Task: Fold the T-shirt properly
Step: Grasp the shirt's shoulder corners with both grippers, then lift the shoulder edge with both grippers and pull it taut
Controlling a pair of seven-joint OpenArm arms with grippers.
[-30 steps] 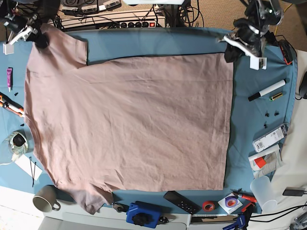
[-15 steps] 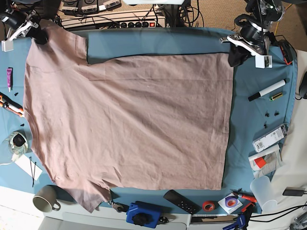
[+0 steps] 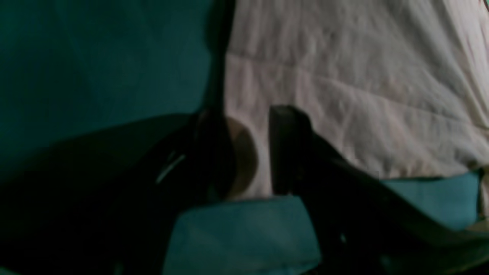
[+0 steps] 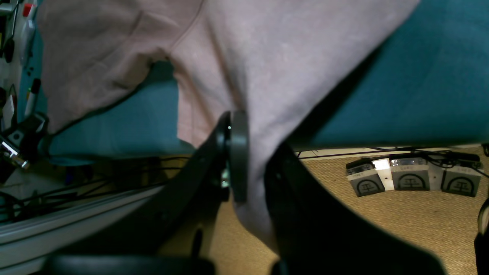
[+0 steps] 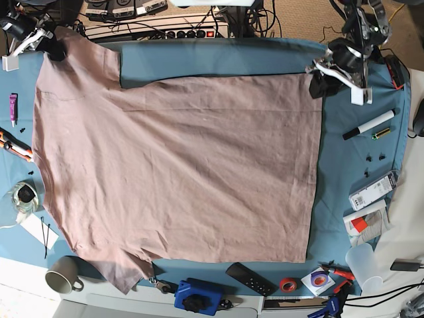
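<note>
The pink-beige T-shirt (image 5: pixel 179 159) lies spread flat over the teal table cloth (image 5: pixel 218 56), collar side to the left and hem to the right. My right gripper (image 5: pixel 52 52) is at the far left corner, shut on the shoulder and sleeve. In the right wrist view the fabric (image 4: pixel 267 57) hangs pinched in the right gripper (image 4: pixel 256 145) past the table edge. My left gripper (image 5: pixel 318 78) is at the far right hem corner. In the left wrist view the left gripper (image 3: pixel 252 130) is part open at the shirt's corner (image 3: pixel 344 76).
A marker (image 5: pixel 368 124), small boxes and a plastic cup (image 5: pixel 364 265) lie along the right edge. A remote (image 5: pixel 250 279), red tape (image 5: pixel 287 285) and a blue device (image 5: pixel 197 296) are at the front. A mug (image 5: pixel 63 273) is front left. A power strip (image 5: pixel 185 32) is behind.
My right gripper has barely moved, and the shirt lies much as before. My left gripper has shifted slightly down and left at the hem corner.
</note>
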